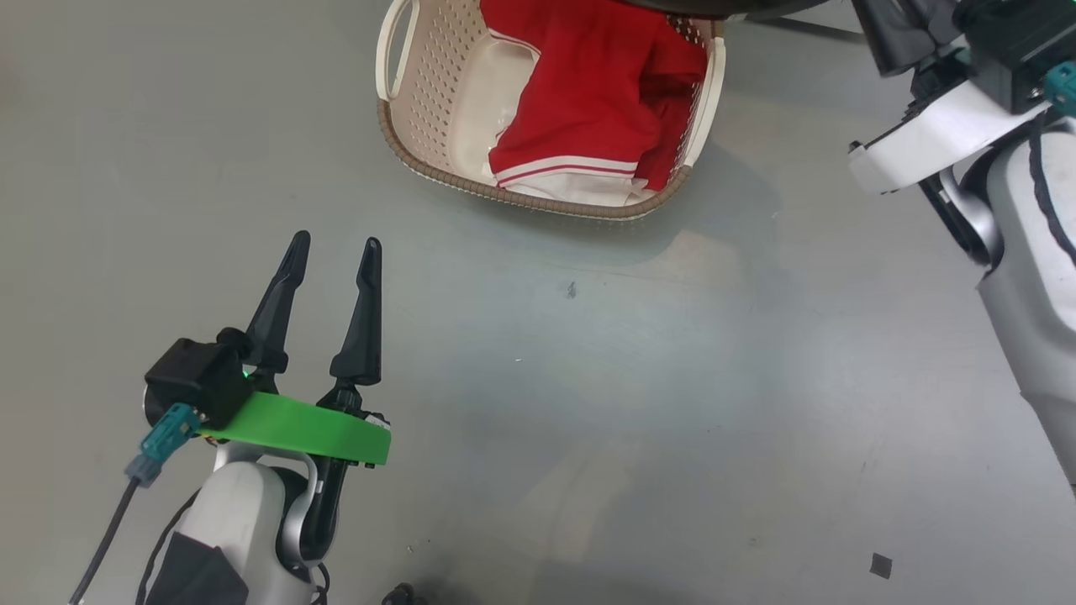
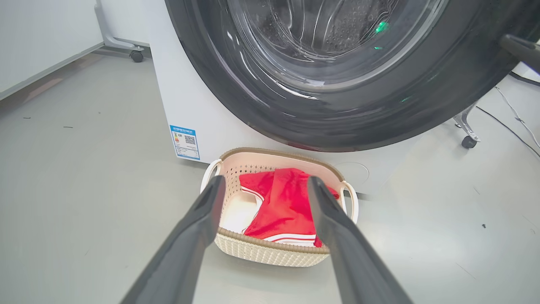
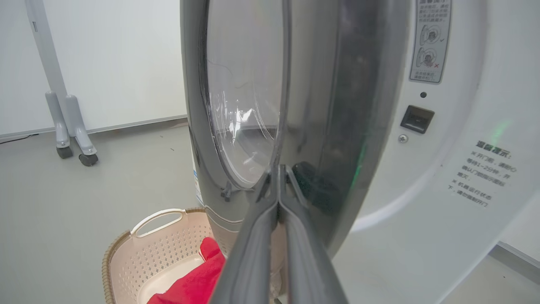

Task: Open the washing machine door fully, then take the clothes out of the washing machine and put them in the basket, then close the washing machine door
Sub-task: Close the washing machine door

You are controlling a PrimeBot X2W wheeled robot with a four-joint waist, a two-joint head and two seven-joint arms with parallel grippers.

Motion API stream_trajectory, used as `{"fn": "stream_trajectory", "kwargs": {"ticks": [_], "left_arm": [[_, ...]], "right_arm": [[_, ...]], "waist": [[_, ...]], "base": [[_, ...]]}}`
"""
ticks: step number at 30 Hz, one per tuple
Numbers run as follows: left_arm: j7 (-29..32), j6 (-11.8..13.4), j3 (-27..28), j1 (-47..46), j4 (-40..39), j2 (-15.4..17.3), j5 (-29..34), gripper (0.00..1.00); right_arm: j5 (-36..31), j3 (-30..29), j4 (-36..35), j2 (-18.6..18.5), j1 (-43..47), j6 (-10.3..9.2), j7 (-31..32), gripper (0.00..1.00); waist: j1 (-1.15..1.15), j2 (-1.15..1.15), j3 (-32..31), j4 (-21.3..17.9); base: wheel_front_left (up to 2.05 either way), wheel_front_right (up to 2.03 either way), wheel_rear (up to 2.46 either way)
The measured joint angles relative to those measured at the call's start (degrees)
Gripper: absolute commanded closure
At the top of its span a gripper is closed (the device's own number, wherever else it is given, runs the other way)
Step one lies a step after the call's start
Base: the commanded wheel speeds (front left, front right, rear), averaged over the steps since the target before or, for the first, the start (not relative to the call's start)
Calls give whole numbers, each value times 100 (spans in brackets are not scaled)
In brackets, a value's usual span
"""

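We see our left gripper (image 1: 336, 241) spread wide and empty above the floor (image 1: 639, 403), our right gripper (image 3: 278, 171) pressed together with its tips at the washing machine door (image 3: 337, 105) (standing ajar), and the clothes (image 1: 597, 101) lying in the basket (image 1: 437, 172).

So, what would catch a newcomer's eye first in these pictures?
The bright red clothes lying in the cream basket on the grey floor stand out most. Right behind it looms the washing machine door, a big glossy black ring around bulging glass, standing ajar. The left gripper hangs open over the floor, while the right gripper is shut with its tips at the door's edge.
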Motion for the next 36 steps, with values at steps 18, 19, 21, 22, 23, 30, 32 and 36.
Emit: {"fn": "stream_trajectory", "kwargs": {"ticks": [18, 19, 21, 22, 23, 30, 32, 36], "left_arm": [[0, -45, -87, -299, 7, -59, -67, 0], [-1, -45, -99, -316, 7, -63, -67, 0], [0, -45, -114, -344, 1, -69, -82, 0], [-1, -45, -116, -356, 1, -70, -103, 0], [-1, -45, -118, -370, -1, -71, -133, 0], [-1, -45, -140, -458, -5, -75, -216, 0], [-1, -46, -160, -482, -3, -75, -220, 0], [-1, -46, -164, -495, 2, -79, -220, 0]], "right_arm": [[19, -76, 132, -472, -1215, 1, 154, 100], [18, -74, 141, -490, -1265, 1, 155, 100], [14, -63, 172, -530, -1376, 1, 159, 100], [14, -63, 192, -541, -1434, 1, 159, 100], [13, -68, 213, -549, -1495, 1, 160, 100], [1, -218, 386, -632, -1881, 2, 177, 100], [-8, -249, 427, -655, -1976, 1, 176, 100], [-41, -256, 515, -601, -2117, 0, 177, 100]], "waist": [[0, 0, 679, 332], [0, 0, 710, 346], [0, 0, 768, 371], [0, 0, 795, 380], [0, 0, 822, 388], [0, 0, 970, 391], [0, 0, 999, 384], [0, 0, 1038, 351]], "base": [[0, 0, 0], [0, 0, 0], [0, 0, 0], [0, 0, 0], [0, 0, 0], [0, 0, 0], [0, 0, 0], [0, 0, 0]]}}
